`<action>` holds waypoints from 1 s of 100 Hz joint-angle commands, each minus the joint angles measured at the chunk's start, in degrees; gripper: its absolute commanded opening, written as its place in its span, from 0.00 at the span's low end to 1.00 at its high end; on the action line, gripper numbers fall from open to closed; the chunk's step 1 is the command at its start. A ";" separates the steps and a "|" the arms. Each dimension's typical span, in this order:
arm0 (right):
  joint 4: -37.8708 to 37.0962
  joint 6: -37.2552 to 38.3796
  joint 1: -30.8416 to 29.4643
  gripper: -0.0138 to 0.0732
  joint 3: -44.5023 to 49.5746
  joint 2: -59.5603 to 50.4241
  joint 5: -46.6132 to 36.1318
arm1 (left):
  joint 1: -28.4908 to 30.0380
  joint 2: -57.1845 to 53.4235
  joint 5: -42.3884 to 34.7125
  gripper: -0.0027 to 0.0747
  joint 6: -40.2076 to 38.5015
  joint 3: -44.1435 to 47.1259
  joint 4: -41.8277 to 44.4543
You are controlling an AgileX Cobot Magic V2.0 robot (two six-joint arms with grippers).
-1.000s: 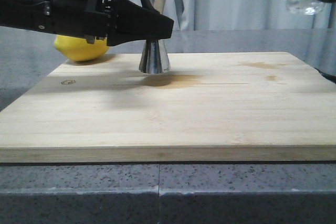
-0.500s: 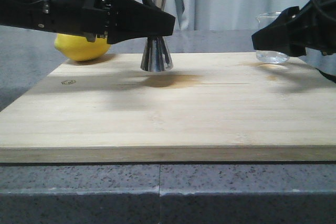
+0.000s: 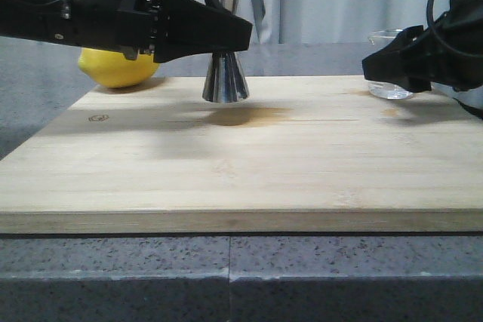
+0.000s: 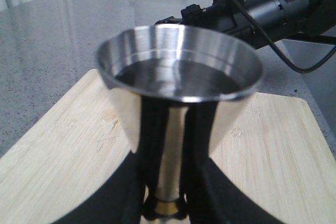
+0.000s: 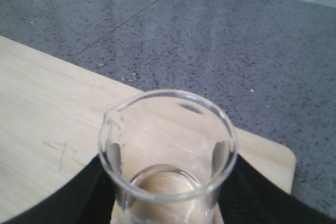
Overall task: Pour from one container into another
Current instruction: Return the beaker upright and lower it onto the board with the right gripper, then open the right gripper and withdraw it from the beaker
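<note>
The glass beaker (image 3: 390, 87) stood upright at the wooden board's (image 3: 249, 164) far right edge, gripped by the right gripper (image 3: 381, 65). The left gripper (image 3: 238, 35) clamped the steel jigger (image 3: 225, 81) at its waist, mid-board, near the lemon (image 3: 119, 68).

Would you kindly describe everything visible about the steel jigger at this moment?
The jigger is shiny steel, hourglass-shaped, with a thin gold band at its narrow waist. It is held upright, its flared base above the wooden board beside a brown stain, with the lemon behind to the left. The left pincer is shut on its waist. The left wrist view shows its upper cup holding some liquid.
</note>
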 commanded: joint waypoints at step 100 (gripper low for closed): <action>2.47 -1.26 -0.32 0.83 -1.66 -11.22 -4.58 | -0.49 -2.13 3.04 0.18 -0.30 -1.55 -4.81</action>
